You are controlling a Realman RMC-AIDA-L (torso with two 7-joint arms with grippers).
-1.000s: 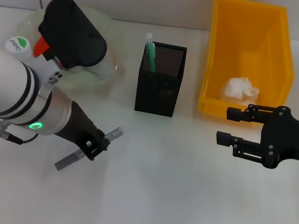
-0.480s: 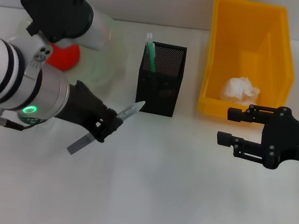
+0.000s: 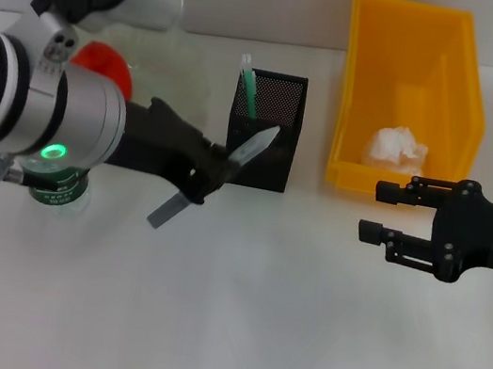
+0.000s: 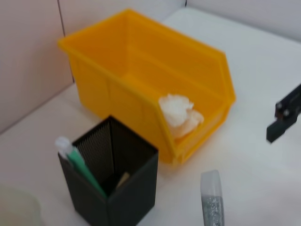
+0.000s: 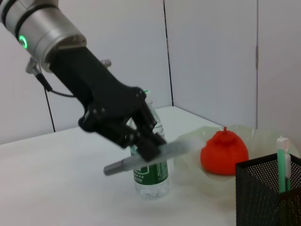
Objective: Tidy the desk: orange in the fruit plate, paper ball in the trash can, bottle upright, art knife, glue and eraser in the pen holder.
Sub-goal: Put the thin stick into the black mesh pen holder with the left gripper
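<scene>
Carrying the art knife (image 3: 214, 177) clamped crosswise in its fingers, the left hand (image 3: 201, 173) has swung from low on the bench (image 3: 279, 324) up to the front of the pen holder (image 3: 264, 130), the blade tip now overlapping its mesh wall. Judging by this, dropping it in comes next. Orange (image 3: 104, 73) sits in the fruit plate (image 3: 186, 69), bottle (image 3: 56, 191) upright, paper ball (image 3: 395, 146) in the trash can (image 3: 407, 89). Right hand (image 3: 376, 210) waits parked, fingers apart.

Left gripper (image 5: 149, 141) clamps art knife (image 5: 148, 157) before bottle (image 5: 151, 174).
</scene>
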